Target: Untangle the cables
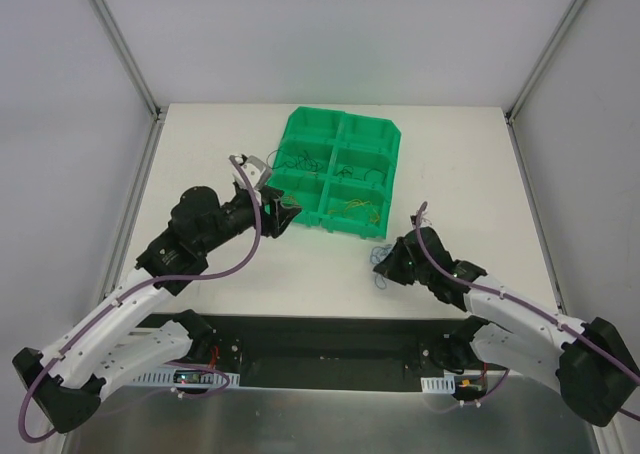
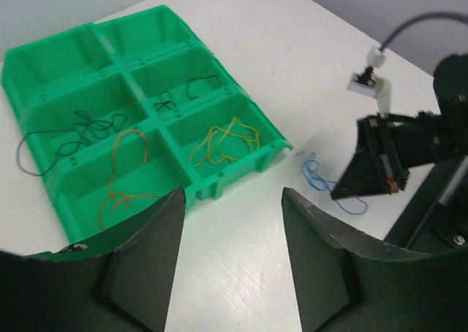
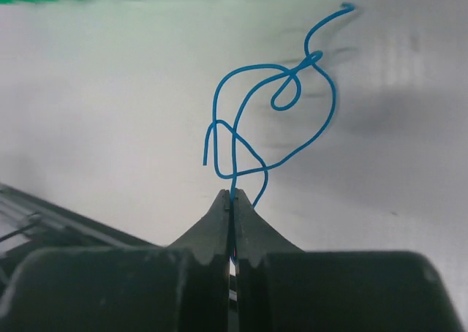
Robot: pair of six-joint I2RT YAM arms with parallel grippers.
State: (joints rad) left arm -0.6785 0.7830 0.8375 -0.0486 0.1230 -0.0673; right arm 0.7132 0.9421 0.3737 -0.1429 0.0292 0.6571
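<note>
The blue cable (image 3: 270,120) is pinched only at the tips of the right gripper (image 3: 234,200) (left gripper (image 2: 232,200) spread), so slippage is risked under tension.

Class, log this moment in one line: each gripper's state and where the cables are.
left gripper: open, empty, by tray | right gripper: shut on blue cable, beside tray | other cables: in tray
</note>
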